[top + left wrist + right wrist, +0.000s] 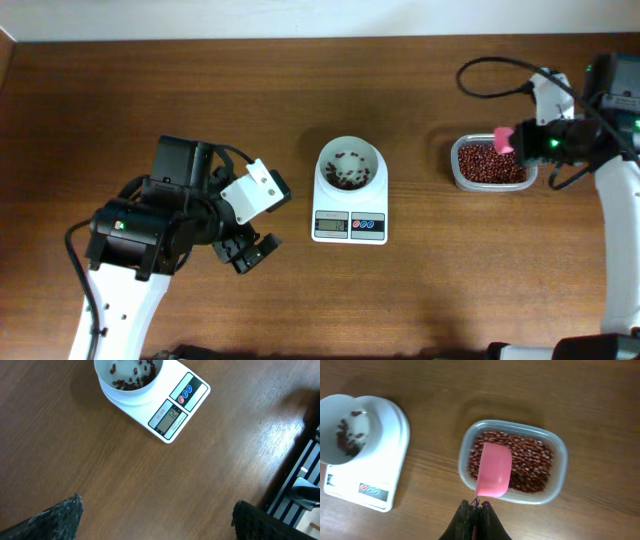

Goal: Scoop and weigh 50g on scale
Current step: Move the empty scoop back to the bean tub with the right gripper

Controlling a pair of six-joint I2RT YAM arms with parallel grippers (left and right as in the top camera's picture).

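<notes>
The white scale point(350, 226) stands mid-table with its round bowl point(350, 165) on top, and a few red-brown beans point(348, 173) lie in the bowl. Most of the beans point(488, 163) fill a clear plastic tub point(455, 170) to the right. My right gripper point(476, 506) is shut on the handle of a pink measuring spoon point(494, 470), whose cup hangs over the tub's far side. My left gripper point(250, 252) stands open over bare wood, left of the scale point(172, 407), with nothing between its fingers point(60, 517).
The clear tub point(561, 457) sits near the table's right side, close to the right arm. The scale's display and buttons point(350, 226) face the table's front edge. A black cable point(490, 75) loops above the tub.
</notes>
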